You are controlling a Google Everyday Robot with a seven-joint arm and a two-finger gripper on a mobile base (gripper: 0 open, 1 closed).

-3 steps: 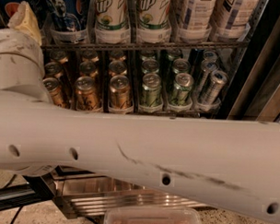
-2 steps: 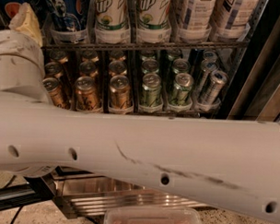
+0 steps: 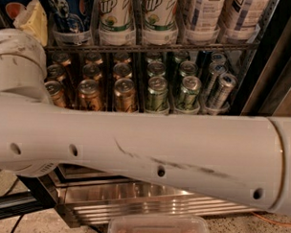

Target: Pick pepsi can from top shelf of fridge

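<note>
A speckled floor (image 3: 256, 231) runs under the fridge (image 3: 147, 205), whose steel base grille faces the camera. The pepsi can (image 3: 67, 12) stands at the left end of the top shelf (image 3: 152, 47), behind its front edge.

The arm has shifted slightly since a second ago. The arm (image 3: 144, 147) lies across nearly the same band, and the cans are unmoved.

The gripper (image 3: 31, 19), a pale yellowish piece, sits just left of the pepsi can; whether it is apart or together cannot be told. White-and-green bottles (image 3: 115, 16) stand right of the can. On the rack below stand gold cans (image 3: 122, 93) and green cans (image 3: 158, 92). The arm hides the racks lower down. A pinkish tub (image 3: 158, 229) sits at the bottom edge.
</note>
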